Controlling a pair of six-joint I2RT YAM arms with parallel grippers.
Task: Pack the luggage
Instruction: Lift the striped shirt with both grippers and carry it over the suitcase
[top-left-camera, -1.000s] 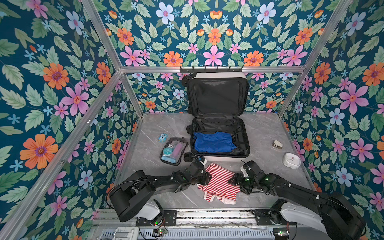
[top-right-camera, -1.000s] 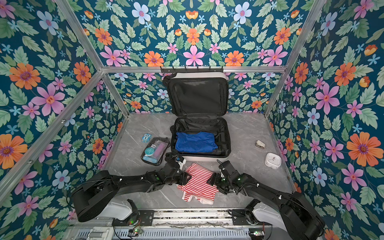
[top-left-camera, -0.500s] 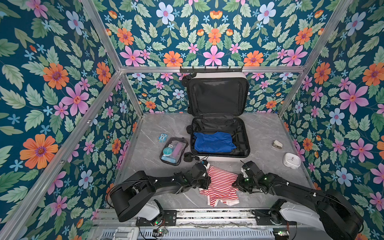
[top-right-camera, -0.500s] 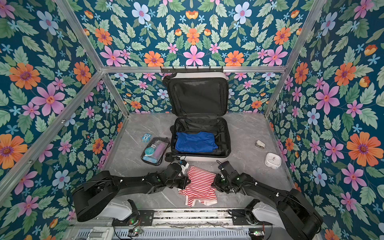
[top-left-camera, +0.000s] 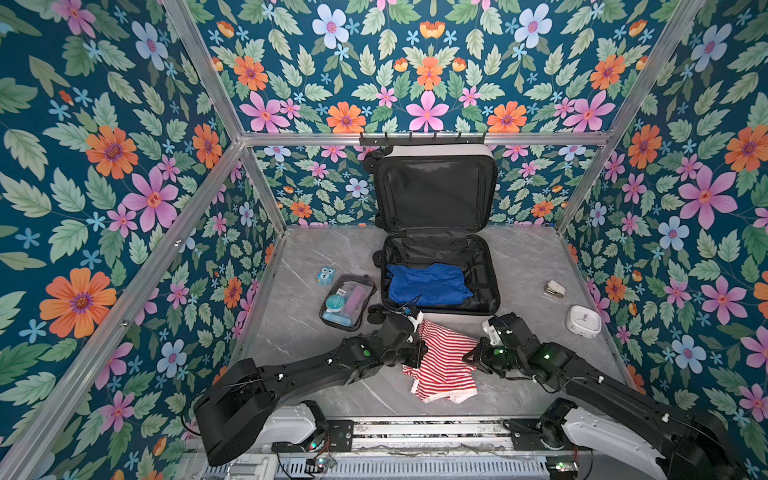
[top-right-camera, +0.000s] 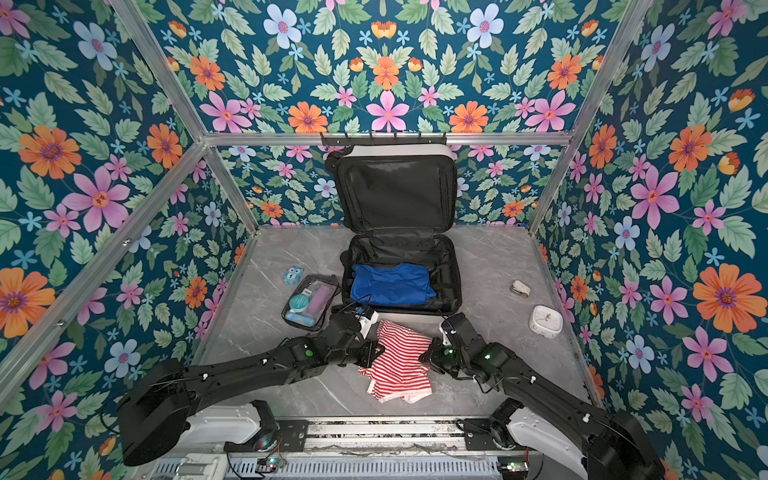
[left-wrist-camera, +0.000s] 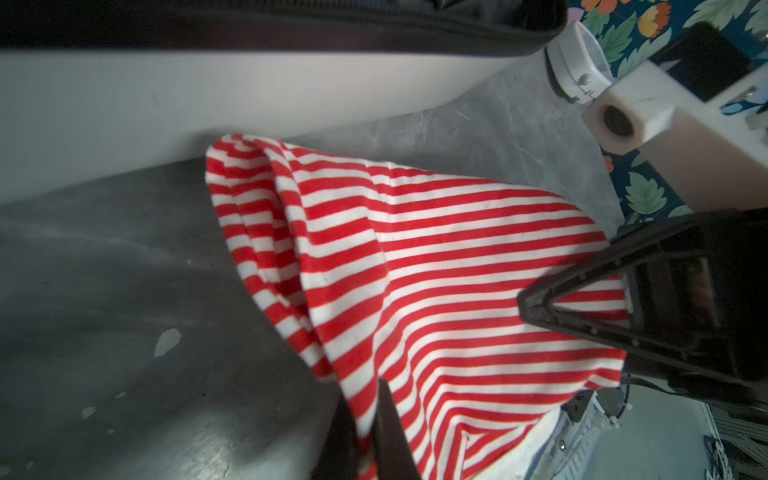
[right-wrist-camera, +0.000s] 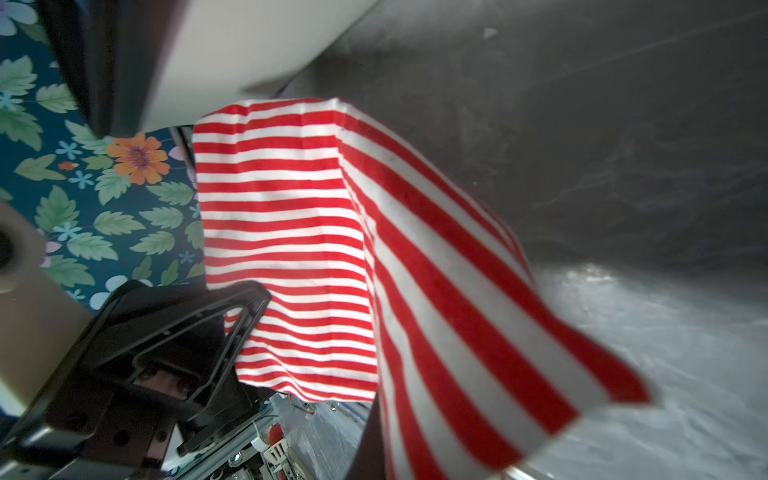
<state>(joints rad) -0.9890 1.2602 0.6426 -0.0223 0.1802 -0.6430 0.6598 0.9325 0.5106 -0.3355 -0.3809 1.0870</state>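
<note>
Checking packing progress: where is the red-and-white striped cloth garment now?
In both top views the red-and-white striped garment is pinched between the left gripper and right gripper, just in front of the open white hard-shell suitcase.

White luggage (top-left-camera: 436, 249) open, lid upright, blue garment inside

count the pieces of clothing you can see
2: a blue garment inside the luggage; a red-striped garment in front, held by the left end effector and right end effector. Others may be hidden underneath.
</note>
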